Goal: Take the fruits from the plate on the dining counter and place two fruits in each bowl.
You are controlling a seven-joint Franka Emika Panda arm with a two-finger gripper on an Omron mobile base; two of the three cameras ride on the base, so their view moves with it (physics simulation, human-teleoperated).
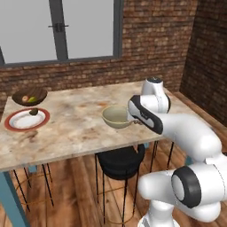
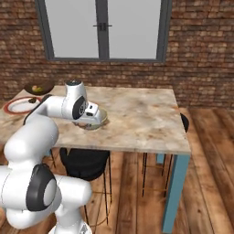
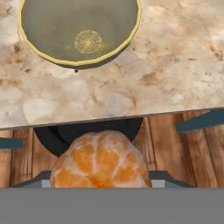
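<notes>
One peeled-looking orange fruit (image 3: 101, 159) sits clamped between the fingers of the pincer (image 3: 101, 183), whose jaws are partly closed around it. Just ahead of the pincer, on the counter (image 1: 75, 128), stands the pale beige-green bowl (image 1: 116, 116), seemingly empty; in the hand view the fruit hangs over the counter's near edge, short of the bowl's rim. To finish this step cleanly, the arm would likely need to carry the fruit forward until it is centred over the bowl's mouth, lower it close to the bottom, and only then part the jaws, since a round fruit released high or near the rim could bounce or roll out.

Far off to the pincer's side, at the counter's other end, lie the dark wooden bowl (image 1: 29, 96) and the red-rimmed plate (image 1: 26, 119). Two bowls and one plate can be counted. The wooden bowl seems to hold two fruits, though they are too small to tell surely; one dark round fruit (image 1: 33, 111) waits on the plate. Black stools stand around the counter.
</notes>
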